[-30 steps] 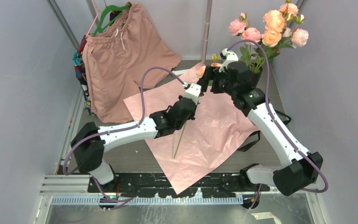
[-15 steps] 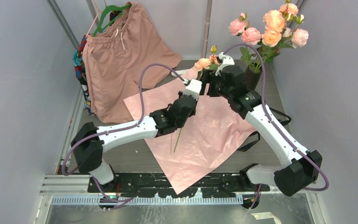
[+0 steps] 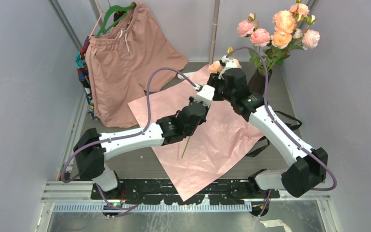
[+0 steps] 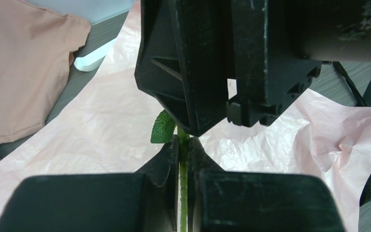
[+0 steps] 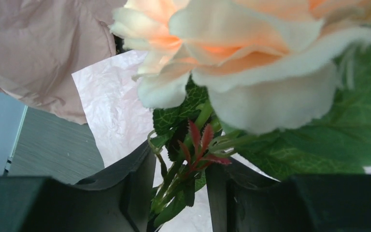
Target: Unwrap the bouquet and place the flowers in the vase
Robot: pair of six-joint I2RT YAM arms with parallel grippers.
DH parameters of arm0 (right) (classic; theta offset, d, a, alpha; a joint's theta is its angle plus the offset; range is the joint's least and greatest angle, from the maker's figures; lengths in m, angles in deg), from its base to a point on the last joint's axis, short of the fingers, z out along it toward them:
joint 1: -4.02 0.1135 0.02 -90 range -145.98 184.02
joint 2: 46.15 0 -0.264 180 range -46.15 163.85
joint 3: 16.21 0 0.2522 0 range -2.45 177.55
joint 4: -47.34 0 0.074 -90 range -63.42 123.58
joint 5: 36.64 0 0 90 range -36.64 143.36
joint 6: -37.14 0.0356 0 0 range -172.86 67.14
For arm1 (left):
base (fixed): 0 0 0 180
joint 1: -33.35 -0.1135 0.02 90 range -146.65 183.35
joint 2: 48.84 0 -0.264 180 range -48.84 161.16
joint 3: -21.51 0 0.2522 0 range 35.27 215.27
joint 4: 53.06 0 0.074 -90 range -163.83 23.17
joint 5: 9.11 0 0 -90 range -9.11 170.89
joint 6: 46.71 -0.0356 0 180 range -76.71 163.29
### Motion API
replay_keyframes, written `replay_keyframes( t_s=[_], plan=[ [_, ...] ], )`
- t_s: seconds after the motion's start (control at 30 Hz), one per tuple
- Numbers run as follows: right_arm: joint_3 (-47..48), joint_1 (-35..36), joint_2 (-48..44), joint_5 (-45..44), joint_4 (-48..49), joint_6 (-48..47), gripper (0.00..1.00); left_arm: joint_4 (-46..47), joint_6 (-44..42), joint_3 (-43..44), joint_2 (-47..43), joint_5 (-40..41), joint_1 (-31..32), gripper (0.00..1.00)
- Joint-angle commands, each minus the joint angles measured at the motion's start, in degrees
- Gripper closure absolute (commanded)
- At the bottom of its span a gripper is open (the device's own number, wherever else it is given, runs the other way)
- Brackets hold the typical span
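The bouquet's pink wrapping paper (image 3: pixel 212 140) lies spread flat on the table. My left gripper (image 3: pixel 206 93) (image 4: pixel 183 145) is shut on the thin green stem (image 4: pixel 183 193) of one of the flowers and holds it upright above the paper. Its peach bloom (image 3: pixel 216 66) (image 5: pixel 251 63) tops the stem. My right gripper (image 3: pixel 221 78) (image 5: pixel 181 169) sits just above the left one. Its jaws are open, partly closed in around the stems and leaves (image 5: pixel 174 183) under the bloom, with gaps on both sides. The black vase (image 3: pixel 258 79) stands behind the right arm and holds more flowers (image 3: pixel 280 31).
Salmon-pink shorts (image 3: pixel 125 63) hang on a green hanger at the back left. A black ribbon (image 3: pixel 258 145) lies by the paper's right edge. The stem's lower end (image 3: pixel 185 147) hangs over the paper. Grey walls close in both sides.
The left gripper has lifted the flower up and slightly back. The right gripper has shifted left over the stem under the bloom, and its jaws have narrowed.
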Motion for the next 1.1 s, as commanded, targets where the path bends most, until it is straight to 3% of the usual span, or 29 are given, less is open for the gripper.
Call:
replay_keyframes(
  t_s=[0.0,0.13,0.5,0.63,0.93,1.03,1.07],
  plan=[
    [0.97,0.43,-1.37,1.07,3.52,1.44,0.51,3.25,-1.22,3.45,-2.23,2.27,0.15,1.0],
    [1.3,1.23,-2.68,1.26,2.45,1.29,0.44,2.23,-2.55,6.8,0.47,5.03,0.16,1.0],
    [1.82,2.15,-4.81,-0.88,0.73,0.35,0.49,1.71,-5.72,11.17,5.01,5.97,0.06,1.0],
    [1.88,2.12,-5.32,-0.88,0.53,0.13,0.58,1.67,-5.04,10.71,5.03,6.12,0.07,1.0],
    [2.25,2.16,-5.54,-3.03,0.0,-0.16,0.99,0.29,-5.17,12.58,6.56,6.67,-0.24,1.0],
    [2.4,2.13,-5.32,-4.53,0.01,-1.03,0.99,-0.87,-3.57,12.25,5.65,5.65,-0.04,1.0],
    [2.52,2.12,-5.04,-5.08,-0.15,-1.35,0.99,-0.68,-2.88,11.56,4.64,5.17,0.16,0.95]
  ],
)
